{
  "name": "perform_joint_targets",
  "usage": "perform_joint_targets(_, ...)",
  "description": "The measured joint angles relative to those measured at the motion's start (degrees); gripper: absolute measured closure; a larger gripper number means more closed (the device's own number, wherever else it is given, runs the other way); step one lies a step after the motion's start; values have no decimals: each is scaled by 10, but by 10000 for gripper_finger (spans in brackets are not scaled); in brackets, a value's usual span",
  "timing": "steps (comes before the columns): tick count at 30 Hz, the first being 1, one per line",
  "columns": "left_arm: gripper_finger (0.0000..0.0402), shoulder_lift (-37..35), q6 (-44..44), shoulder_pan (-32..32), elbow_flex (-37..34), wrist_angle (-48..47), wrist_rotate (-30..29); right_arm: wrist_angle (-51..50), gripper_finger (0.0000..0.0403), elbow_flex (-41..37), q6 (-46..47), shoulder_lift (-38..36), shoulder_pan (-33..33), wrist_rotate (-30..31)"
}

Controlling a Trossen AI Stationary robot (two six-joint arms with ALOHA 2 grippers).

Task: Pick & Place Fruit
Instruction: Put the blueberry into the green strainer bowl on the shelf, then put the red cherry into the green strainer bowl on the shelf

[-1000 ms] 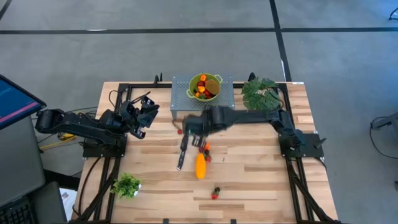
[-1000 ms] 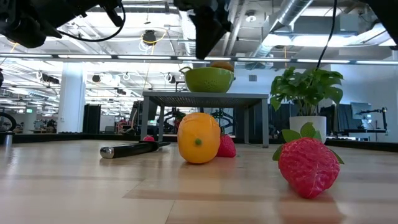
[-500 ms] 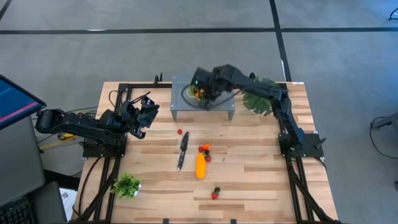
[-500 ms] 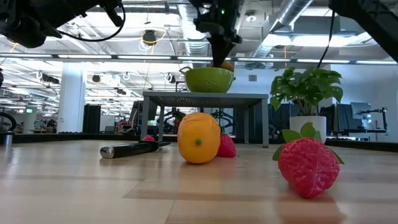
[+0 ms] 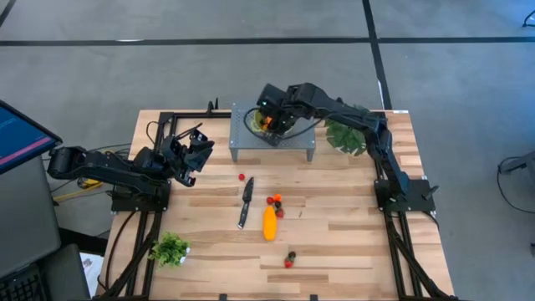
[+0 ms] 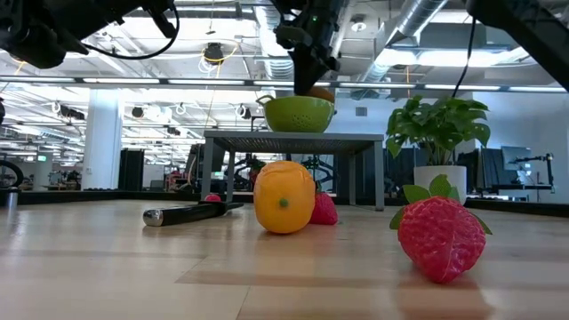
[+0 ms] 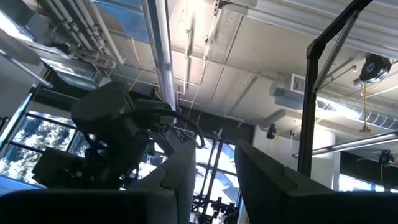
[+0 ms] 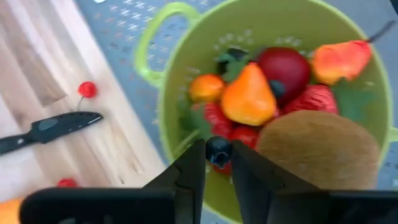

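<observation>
The right gripper (image 8: 217, 163) hangs over the lime-green plastic colander bowl (image 8: 163, 121), which sits on a grey perforated metal stand (image 5: 242, 140) at the far side of the wooden table (image 5: 351, 242). Its 2 dark fingers pinch a small dark ball (image 8: 218, 149) between their tips, just above the bowl's near rim. Inside the bowl lie a brown oval kiwi (image 8: 320, 146), an orange pear-shaped fruit (image 8: 249, 98), a dark red round fruit (image 8: 285, 64), strawberries and other small pieces.

On the tabletop, an elongated yellow-orange fruit (image 5: 269, 223) lies near the middle, with small red and orange balls (image 5: 275, 200) just beside its far end. A black-handled knife (image 5: 245, 201) lies near it, a small red ball (image 5: 241, 177) lies beyond the knife, and a strawberry sits nearer the front edge.

The left gripper (image 5: 199, 142) waits at the table's left side, raised, its fingers slightly apart and holding nothing.
</observation>
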Motion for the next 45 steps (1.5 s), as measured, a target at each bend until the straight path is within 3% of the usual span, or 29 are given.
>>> perform_joint_targets(16, 296, 0, 0, 0, 0, 0, 1, -15, 247, 0, -8, -2, -2, 16)
perform_joint_targets(20, 296, 0, 0, 0, 0, 0, 0, -46, 241, -2, -7, -8, 3, 15)
perform_joint_targets(28, 296, 0, 0, 0, 0, 0, -2, -33, 296, -2, -23, -70, 59, 14)
perform_joint_targets(40, 296, 0, 0, 0, 0, 0, -1, 25, 399, -1, -40, -202, 213, 18)
perform_joint_targets(45, 296, 0, 0, 0, 0, 0, -1, 51, 393, -13, -42, -242, 299, 108)
